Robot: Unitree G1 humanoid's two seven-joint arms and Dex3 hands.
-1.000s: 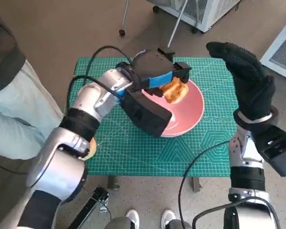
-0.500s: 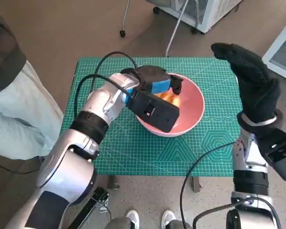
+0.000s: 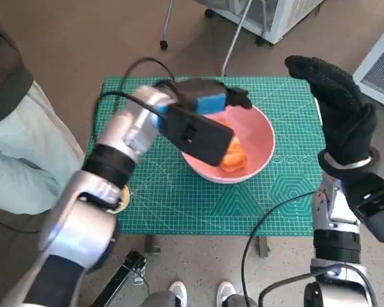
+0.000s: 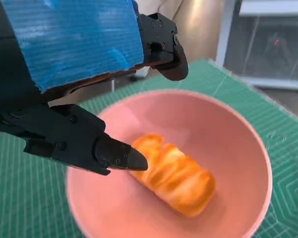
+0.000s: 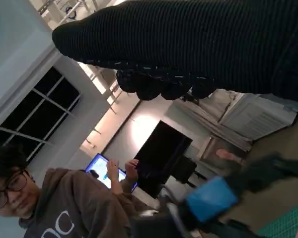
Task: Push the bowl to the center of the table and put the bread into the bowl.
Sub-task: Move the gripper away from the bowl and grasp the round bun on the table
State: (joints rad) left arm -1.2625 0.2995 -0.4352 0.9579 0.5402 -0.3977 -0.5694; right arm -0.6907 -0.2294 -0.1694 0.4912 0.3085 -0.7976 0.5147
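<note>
A pink bowl (image 3: 259,137) stands near the middle of the green table mat (image 3: 179,198). The golden bread (image 3: 233,153) lies inside it, on the bowl's floor. In the left wrist view the bread (image 4: 176,176) rests free in the pink bowl (image 4: 238,144), with my black fingers (image 4: 114,153) spread just above it and holding nothing. My left hand (image 3: 208,102) hovers over the bowl's far rim, blurred by motion. My right hand (image 3: 336,105) is raised beside the table's right edge, fingers extended, holding nothing.
A person in pale trousers (image 3: 19,160) sits at the table's left. A small round yellowish object (image 3: 121,198) lies at the mat's left edge under my left arm. A person in a hoodie (image 5: 54,213) shows in the right wrist view. White equipment (image 3: 275,13) stands beyond the table.
My left hand has let go of the bread, which now lies in the bowl. The hand has stayed about where it was. The right hand has barely moved.
</note>
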